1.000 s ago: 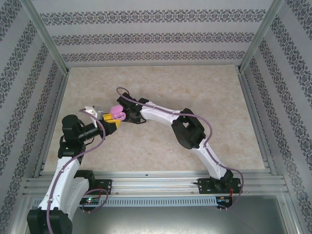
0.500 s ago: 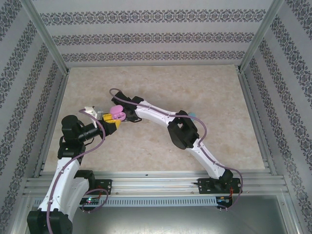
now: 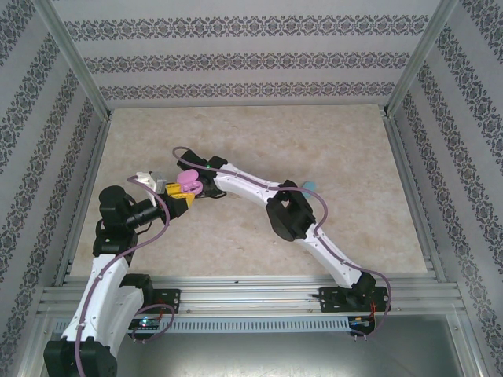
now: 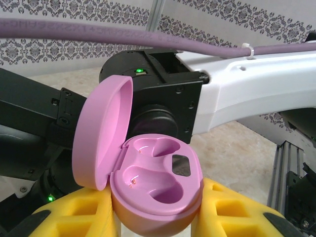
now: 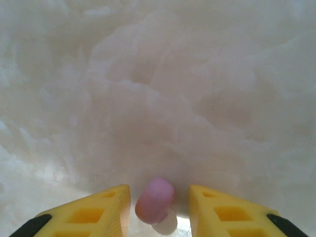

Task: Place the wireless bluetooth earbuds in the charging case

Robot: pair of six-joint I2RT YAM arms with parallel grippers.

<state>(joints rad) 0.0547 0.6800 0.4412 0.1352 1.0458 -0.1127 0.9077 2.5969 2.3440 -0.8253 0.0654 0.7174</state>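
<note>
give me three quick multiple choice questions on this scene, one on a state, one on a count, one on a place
1. The pink case has its lid: A shut; B detached; C open.
2. How many of its wells are filled? A none; B one; C two.
3. Where is the pink earbud? A in the case; B between the right gripper's fingers; C on the lid.
Answers: 1 C, it stands hinged up; 2 A, both wells lie bare; 3 B, yellow fingers flank it.

charging case point(image 4: 153, 187): glossy pink plastic | earbud point(image 5: 154, 200): smooth plastic | table point(image 5: 158, 74): smooth, marbled
</note>
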